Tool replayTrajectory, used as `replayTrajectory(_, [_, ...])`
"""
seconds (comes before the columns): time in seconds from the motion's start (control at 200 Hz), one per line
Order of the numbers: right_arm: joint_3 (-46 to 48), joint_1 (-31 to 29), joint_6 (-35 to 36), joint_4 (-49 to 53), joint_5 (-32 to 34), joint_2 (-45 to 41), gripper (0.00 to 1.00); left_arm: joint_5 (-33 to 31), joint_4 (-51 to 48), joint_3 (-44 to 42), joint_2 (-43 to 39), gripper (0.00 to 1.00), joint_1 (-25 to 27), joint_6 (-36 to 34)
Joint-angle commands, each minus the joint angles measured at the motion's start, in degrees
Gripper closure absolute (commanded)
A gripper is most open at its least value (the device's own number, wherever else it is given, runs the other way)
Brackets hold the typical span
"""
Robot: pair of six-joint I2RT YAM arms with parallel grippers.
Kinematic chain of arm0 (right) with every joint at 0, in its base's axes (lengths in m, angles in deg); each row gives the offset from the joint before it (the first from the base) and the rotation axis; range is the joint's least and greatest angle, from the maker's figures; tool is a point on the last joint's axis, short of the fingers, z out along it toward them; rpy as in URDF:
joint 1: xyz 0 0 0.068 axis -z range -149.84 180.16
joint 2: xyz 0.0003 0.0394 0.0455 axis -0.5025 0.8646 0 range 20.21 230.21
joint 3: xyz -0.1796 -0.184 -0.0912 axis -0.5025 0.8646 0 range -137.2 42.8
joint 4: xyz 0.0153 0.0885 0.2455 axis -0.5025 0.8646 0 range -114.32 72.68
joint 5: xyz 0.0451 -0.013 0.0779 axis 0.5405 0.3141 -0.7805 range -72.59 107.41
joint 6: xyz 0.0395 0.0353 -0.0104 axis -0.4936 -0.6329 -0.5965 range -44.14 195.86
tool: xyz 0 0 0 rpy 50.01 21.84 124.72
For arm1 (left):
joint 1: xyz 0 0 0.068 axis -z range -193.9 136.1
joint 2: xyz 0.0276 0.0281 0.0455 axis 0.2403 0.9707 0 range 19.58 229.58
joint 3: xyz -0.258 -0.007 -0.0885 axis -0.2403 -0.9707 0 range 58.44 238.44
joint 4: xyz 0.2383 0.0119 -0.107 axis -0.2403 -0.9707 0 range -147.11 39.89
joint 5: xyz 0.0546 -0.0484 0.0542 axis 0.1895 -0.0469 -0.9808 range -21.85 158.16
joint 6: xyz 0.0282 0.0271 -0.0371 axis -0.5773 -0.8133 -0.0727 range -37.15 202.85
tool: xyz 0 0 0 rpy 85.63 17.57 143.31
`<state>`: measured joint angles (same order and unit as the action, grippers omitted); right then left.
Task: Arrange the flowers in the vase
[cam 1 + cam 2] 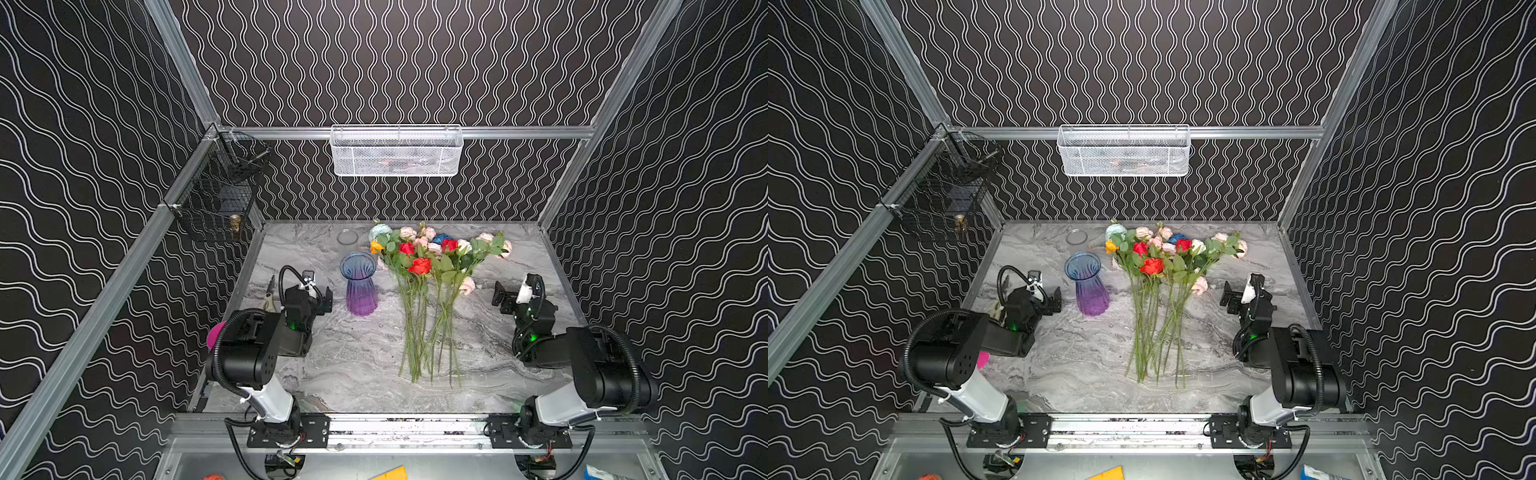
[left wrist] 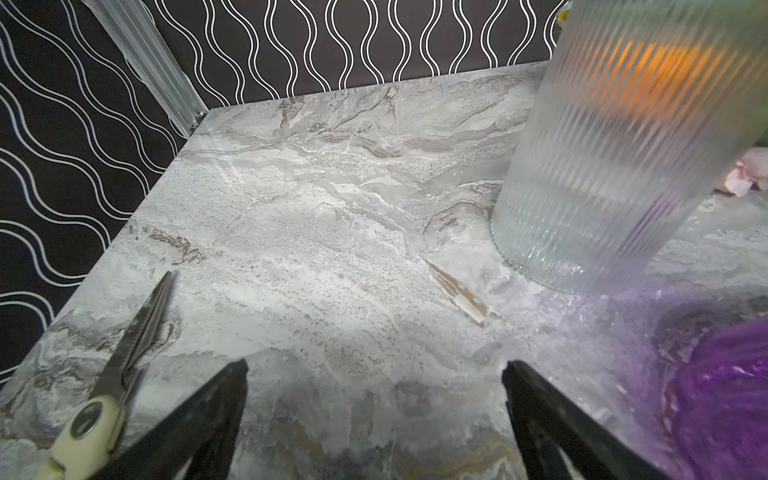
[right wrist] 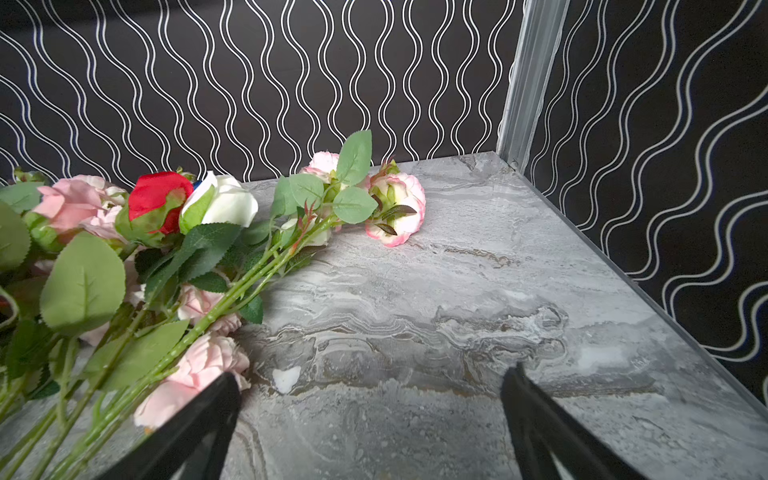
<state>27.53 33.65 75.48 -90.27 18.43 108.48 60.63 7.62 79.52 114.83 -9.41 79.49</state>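
two empty hands, spread wide: left hand (image 2: pixel 376 365) by purple vase (image 1: pixel 359 286), right hand (image 3: pixel 372 372) by loose flowers (image 1: pixel 419 266)

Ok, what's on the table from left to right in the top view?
In a top view: scissors → left gripper → purple vase → flowers → right gripper.

Flowers (image 1: pixel 420 265): red, pale pink, white, orange, blue heads; green stems, leaves. Vase (image 1: pixel 359 291): blue rim fading to purple base. Surface (image 1: pixel 353 374): grey-white marble veining. Walls (image 1: pixel 415 62): black, white wavy lines.
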Motion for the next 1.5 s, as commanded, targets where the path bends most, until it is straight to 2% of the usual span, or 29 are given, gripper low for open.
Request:
replayTrajectory(0.0, [-0.01, -0.26, 0.73, -1.33, 0.77, -0.13, 0.01, -0.17, 1.65, 0.02, -0.06, 0.01, -0.1, -0.51])
replayTrajectory(1.151, [0.46, -1.38, 1.18, -2.31, 2.78, -0.07, 0.01, -1.4, 2.01, -0.15, 0.03, 0.01, 0.61, -0.79])
replayTrajectory(1.296, [0.24, -1.29, -0.41, -2.05, 6.27, 0.12, 0.01, -0.75, 1.56, -0.07, -0.06, 0.01, 0.52, -0.58])
replayTrajectory(1.496, [0.1, -1.2, -0.65, -1.71, 6.05, 0.07, 0.01, -1.03, 1.82, -0.2, -0.14, 0.01, 0.43, -0.68])
